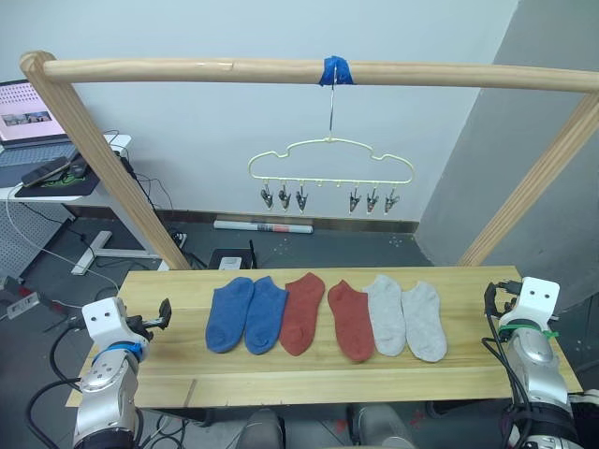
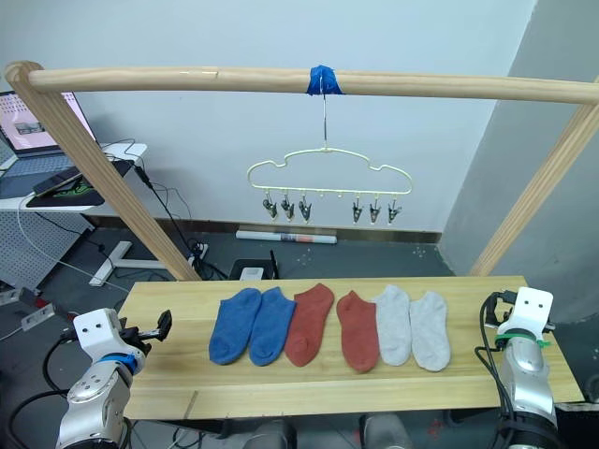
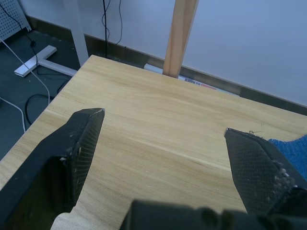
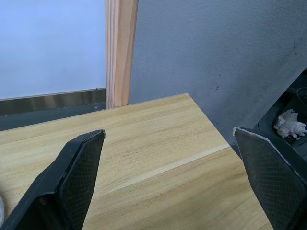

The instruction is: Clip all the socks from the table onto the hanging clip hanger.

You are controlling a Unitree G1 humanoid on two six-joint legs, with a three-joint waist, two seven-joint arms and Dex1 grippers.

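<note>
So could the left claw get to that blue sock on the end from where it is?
Probably yes. The left claw is open over bare table, and nothing lies between it and the outer blue sock, which lies flat on the wood.

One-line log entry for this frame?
socks: six on table | clip hanger: clips bare | left gripper: open | right gripper: open
</note>
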